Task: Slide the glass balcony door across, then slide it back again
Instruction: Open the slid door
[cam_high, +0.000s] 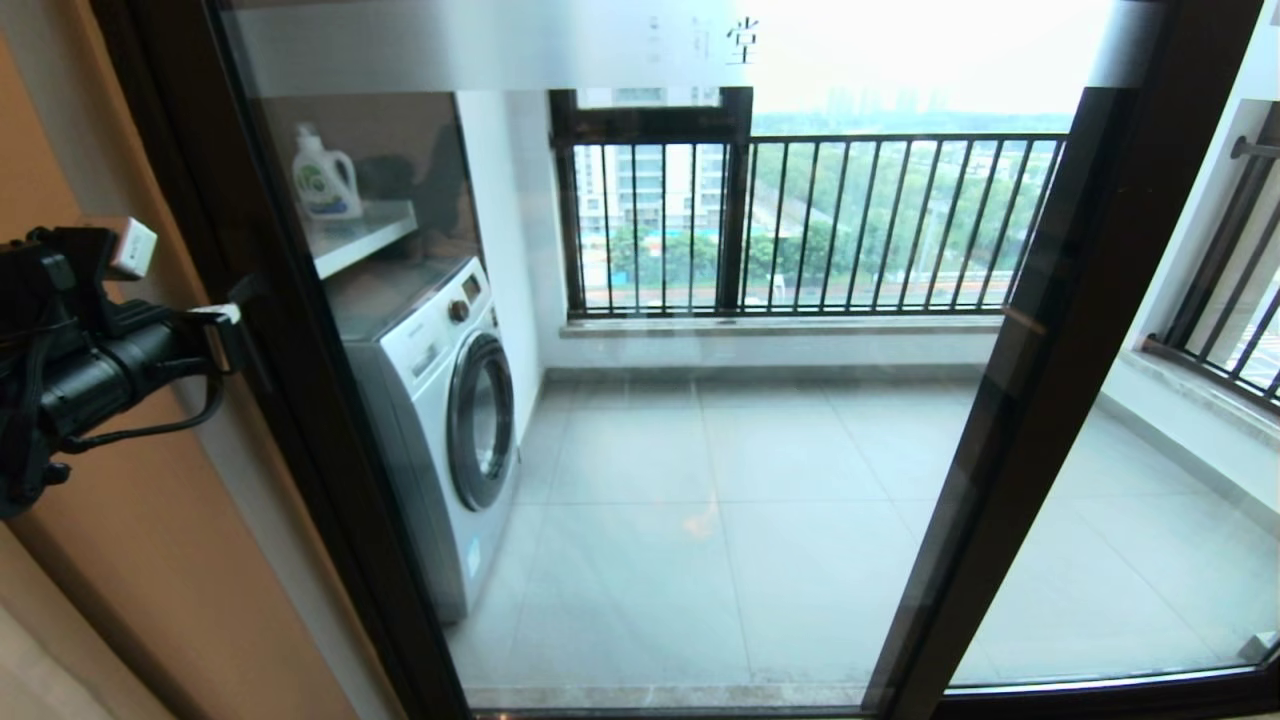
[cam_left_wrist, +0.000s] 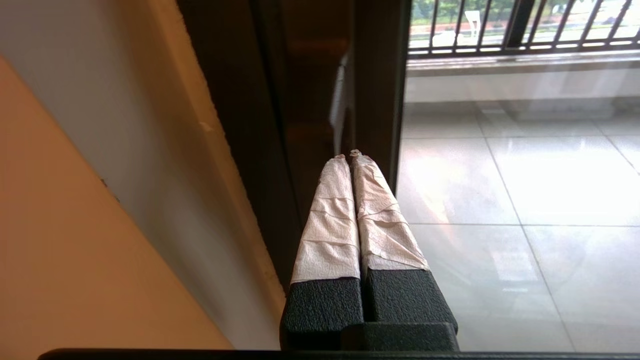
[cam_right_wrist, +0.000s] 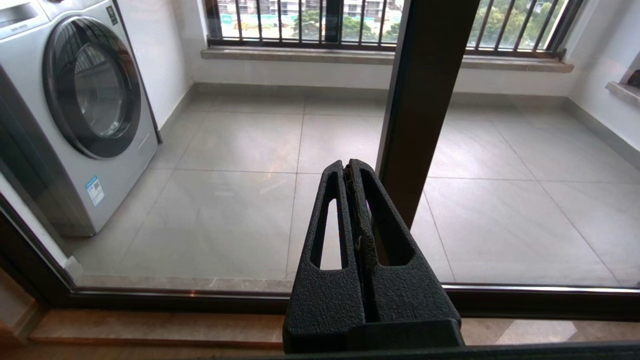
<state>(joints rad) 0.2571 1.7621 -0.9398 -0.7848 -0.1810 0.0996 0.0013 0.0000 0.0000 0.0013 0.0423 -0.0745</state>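
Note:
The glass balcony door (cam_high: 700, 480) fills the head view, a clear panel with a frosted top strip (cam_high: 480, 45) bearing characters. Its dark left stile (cam_high: 300, 340) runs along the wall and its dark right stile (cam_high: 1040, 380) slants down at the right. A dark handle shows on the left stile. My left gripper (cam_high: 235, 335) is shut and empty, with its taped fingertips (cam_left_wrist: 345, 165) at the left stile (cam_left_wrist: 375, 75). My right gripper (cam_right_wrist: 347, 167) is out of the head view. It is shut and empty, held low before the glass (cam_right_wrist: 225, 200) beside the dark stile (cam_right_wrist: 425, 100).
Behind the glass stand a washing machine (cam_high: 440, 400), a shelf (cam_high: 360, 235) with a detergent bottle (cam_high: 325, 180), and a railed window (cam_high: 800, 220). An orange-beige wall (cam_high: 150, 560) borders the door on the left. The floor track (cam_right_wrist: 150, 300) runs along the bottom.

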